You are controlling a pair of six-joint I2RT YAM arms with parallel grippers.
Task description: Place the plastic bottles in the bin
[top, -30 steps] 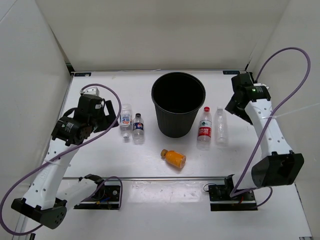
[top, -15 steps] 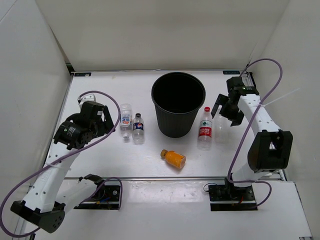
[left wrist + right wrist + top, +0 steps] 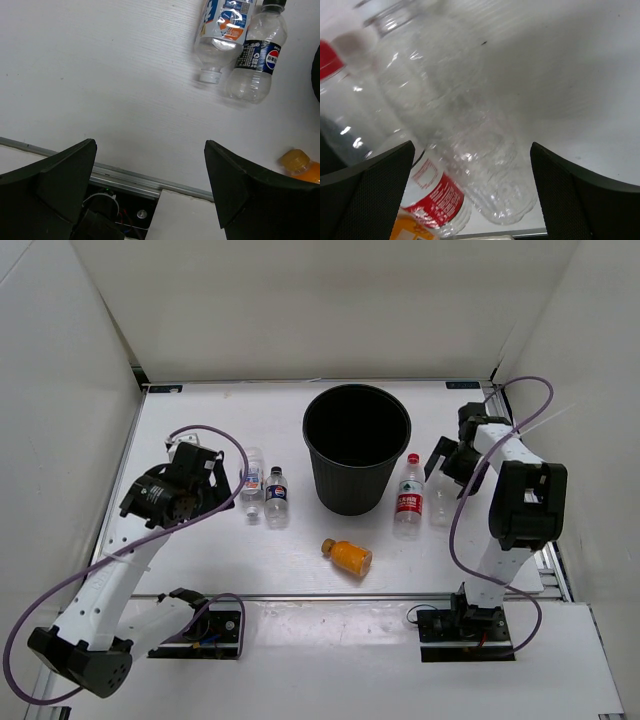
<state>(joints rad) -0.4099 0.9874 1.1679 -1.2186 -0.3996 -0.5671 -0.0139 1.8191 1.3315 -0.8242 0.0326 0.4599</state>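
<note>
Because the plain clear bottle (image 3: 465, 125) looks empty and thin-walled, I judge it very light, easy to dent and slick. Being round and on its side, it may roll away from a one-sided push. Its ribbed middle should give my pads the best bite. The shoulder below the white cap is stiffer but narrower, so I would close across the middle, and gently.

It lies on the white surface (image 3: 200, 420) to the right of the bin (image 3: 350, 490), cap toward the far edge. The red-labelled bottle (image 3: 408, 498) lies just beside it on the bin side, close enough that I cannot tell whether they touch. That leaves little room for a finger between them.

My right jaws stand fully open and hold nothing, straddling the plain bottle's body from above. My left jaws are spread just as wide and are also empty, hanging over bare surface on the near side of the two blue-and-white labelled bottles (image 3: 222, 25), which lie side by side to the left of the bin. The stubby orange bottle (image 3: 350, 556) lies alone in front of the bin. None of the five bottles is in the bin.
</note>
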